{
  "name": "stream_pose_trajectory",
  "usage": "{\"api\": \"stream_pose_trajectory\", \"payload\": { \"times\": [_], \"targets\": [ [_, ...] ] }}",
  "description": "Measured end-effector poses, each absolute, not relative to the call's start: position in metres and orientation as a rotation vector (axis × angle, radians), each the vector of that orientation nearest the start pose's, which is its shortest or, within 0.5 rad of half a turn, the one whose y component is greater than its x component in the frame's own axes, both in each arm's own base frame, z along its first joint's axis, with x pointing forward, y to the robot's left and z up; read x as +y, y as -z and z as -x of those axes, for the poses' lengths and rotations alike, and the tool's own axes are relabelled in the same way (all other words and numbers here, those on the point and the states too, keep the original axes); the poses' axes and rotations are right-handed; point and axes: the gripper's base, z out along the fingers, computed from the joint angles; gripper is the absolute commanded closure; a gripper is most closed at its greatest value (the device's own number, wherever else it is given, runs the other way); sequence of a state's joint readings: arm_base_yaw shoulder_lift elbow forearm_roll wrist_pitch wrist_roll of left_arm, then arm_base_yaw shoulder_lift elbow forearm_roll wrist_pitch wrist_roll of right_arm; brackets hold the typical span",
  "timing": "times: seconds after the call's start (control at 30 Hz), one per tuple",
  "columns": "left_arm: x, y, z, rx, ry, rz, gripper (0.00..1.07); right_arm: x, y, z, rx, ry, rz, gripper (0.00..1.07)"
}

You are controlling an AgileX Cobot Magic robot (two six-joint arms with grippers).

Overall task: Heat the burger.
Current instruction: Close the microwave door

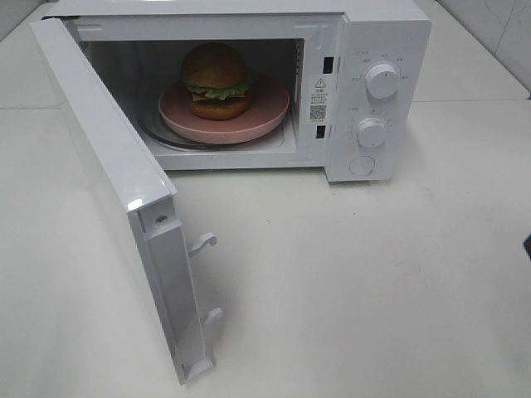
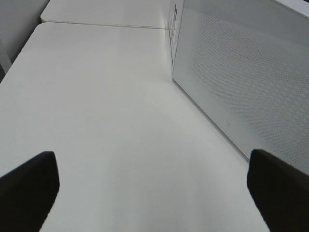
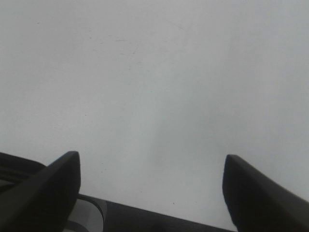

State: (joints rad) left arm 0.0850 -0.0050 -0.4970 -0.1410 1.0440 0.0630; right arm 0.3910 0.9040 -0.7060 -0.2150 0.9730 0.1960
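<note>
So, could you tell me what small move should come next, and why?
Probably swing the left gripper against the microwave door to push it shut: the burger already sits on its pink plate inside, and the door stands wide open.

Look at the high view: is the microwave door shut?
No, the door stands wide open, showing the burger on its plate inside.

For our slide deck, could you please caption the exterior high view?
On a white table, a burger sits on a pink plate inside a white microwave whose door stands wide open.
</note>
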Motion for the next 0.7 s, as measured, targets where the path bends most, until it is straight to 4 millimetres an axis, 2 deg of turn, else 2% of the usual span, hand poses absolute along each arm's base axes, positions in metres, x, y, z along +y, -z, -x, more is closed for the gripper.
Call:
{"api": "stream_pose_trajectory", "payload": {
  "times": [0.03, 0.17, 0.23, 0.47, 0.7],
  "targets": [
    [-0.011, -0.278, 0.004, 2.018, 0.074, 0.017, 0.08, 0.032, -0.283, -0.134, 2.573, 0.073, 0.277, 0.31],
    [-0.011, -0.278, 0.004, 2.018, 0.074, 0.017, 0.08, 0.020, -0.283, -0.118, 2.531, 0.068, 0.194, 0.31],
    [-0.011, -0.278, 0.004, 2.018, 0.074, 0.017, 0.08, 0.012, -0.282, -0.102, 2.478, 0.057, 0.127, 0.31],
    [-0.011, -0.278, 0.004, 2.018, 0.074, 0.017, 0.08, 0.002, -0.281, -0.075, 2.341, 0.029, 0.062, 0.31],
    [-0.011, -0.278, 0.004, 2.018, 0.074, 0.017, 0.08, -0.006, -0.294, -0.047, 2.110, -0.003, -0.003, 0.31]
  ]
}}
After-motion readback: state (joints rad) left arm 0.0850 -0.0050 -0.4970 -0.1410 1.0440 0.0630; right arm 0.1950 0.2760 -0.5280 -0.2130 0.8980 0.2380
